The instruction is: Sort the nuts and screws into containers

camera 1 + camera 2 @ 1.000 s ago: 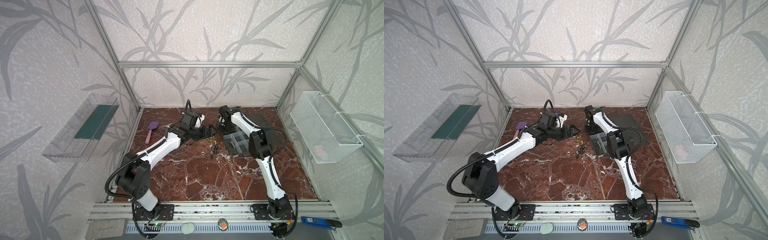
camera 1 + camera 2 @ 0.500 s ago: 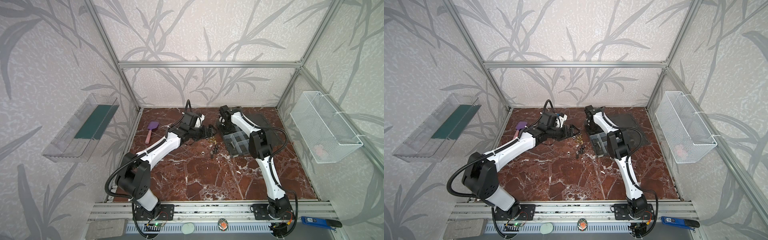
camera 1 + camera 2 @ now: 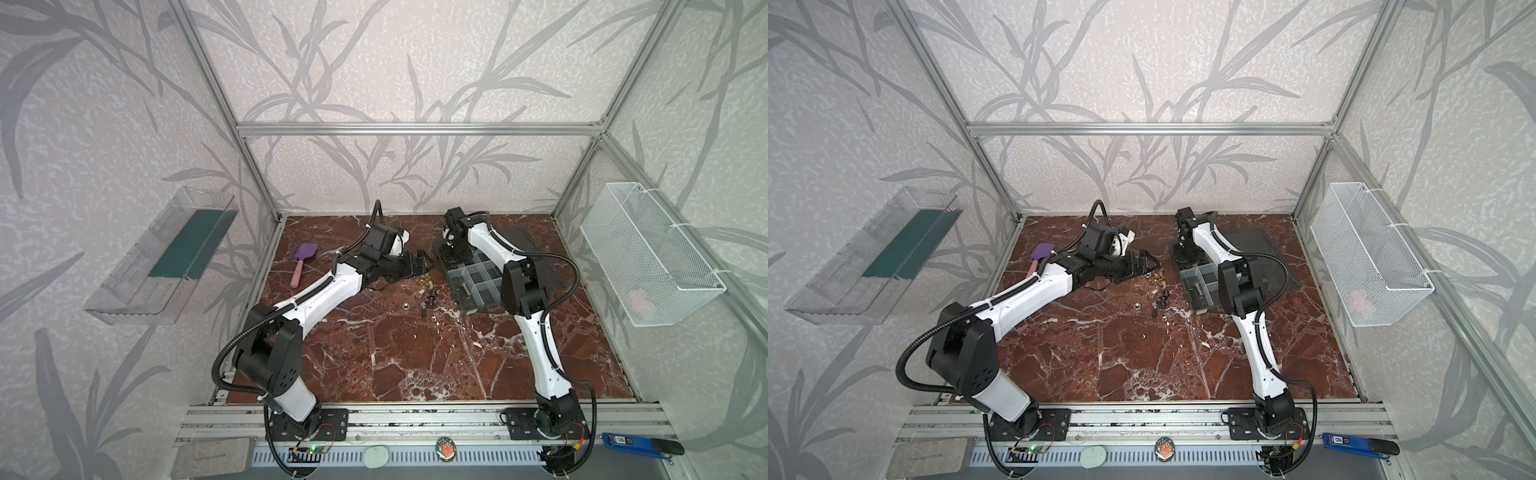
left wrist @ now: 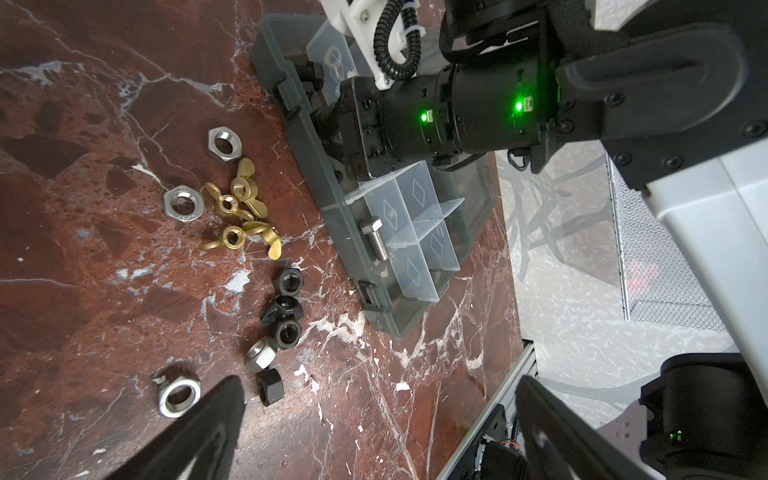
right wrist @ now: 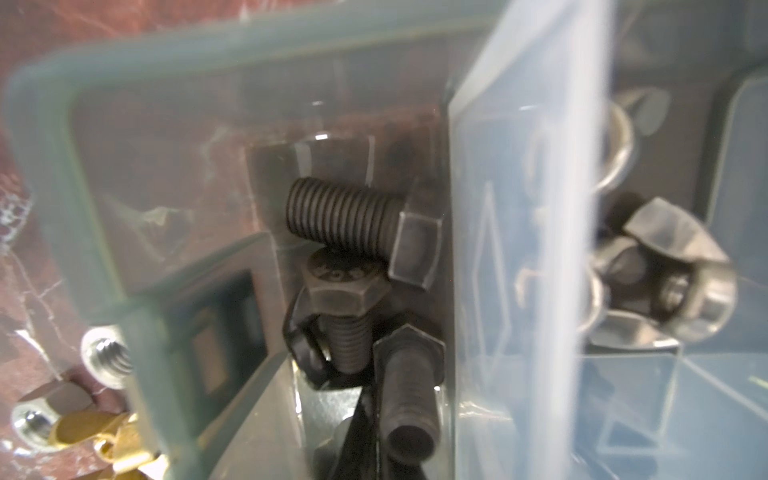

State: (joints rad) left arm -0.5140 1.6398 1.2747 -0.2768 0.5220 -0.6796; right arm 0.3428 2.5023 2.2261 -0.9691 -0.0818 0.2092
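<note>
The clear grey organizer box [image 3: 473, 284] [image 3: 1200, 286] lies right of centre in both top views. My right gripper [image 3: 451, 253] [image 5: 368, 432] reaches into its far end compartment, shut, with nothing seen between its tips. Three black screws [image 5: 345, 216] lie in that compartment, and one of them [image 5: 409, 390] rests right beside the tips. Silver wing nuts [image 5: 665, 270] sit past the divider. A silver screw [image 4: 376, 243] lies in another compartment. Left of the box, loose on the table, are silver nuts [image 4: 224, 143], brass wing nuts [image 4: 237, 203] and black nuts [image 4: 286, 307]. My left gripper [image 4: 380, 415] [image 3: 419, 264] hovers open over them.
A purple brush [image 3: 305, 259] lies at the back left. The box's dark lid [image 3: 536, 257] lies open to the right of it. A white wire basket [image 3: 648, 253] hangs on the right wall and a clear shelf [image 3: 166, 257] on the left wall.
The left arm stands about where it was; the right arm has shifted a little. The right gripper's jaws have closed inside the box's end compartment.
</note>
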